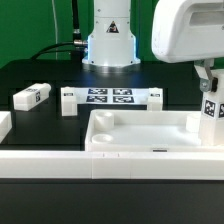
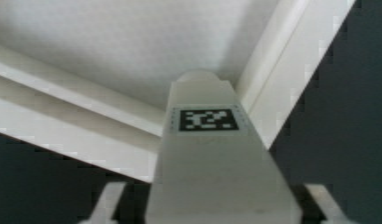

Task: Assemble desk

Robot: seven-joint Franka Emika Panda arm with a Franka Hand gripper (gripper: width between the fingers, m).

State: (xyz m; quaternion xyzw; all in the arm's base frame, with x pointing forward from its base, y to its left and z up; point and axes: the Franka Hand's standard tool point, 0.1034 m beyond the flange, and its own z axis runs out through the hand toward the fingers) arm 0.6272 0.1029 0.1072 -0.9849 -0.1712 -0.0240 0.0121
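At exterior view's right end of desk top [image 1: 130,148], upright tagged leg [image 1: 210,115] sits between gripper [image 1: 208,92] fingers [image 2: 110,204]; jaws clamp it. Desk top lies on black table [image 1: 40,125], front centre.

Black counter [image 1: 40,125] in shot, the marker board [image 1: 110,97] lying flat on it, tags up, towards the back. Long low white rail [image 1: 45,165] along the front. Green backdrop [image 1: 35,25] behind, dark cable [image 1: 68,45] crossing it.

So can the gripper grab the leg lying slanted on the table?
Probably not yet: the gripper has an upright leg between its fingers. The slanted leg lies uncovered, with open table around it.
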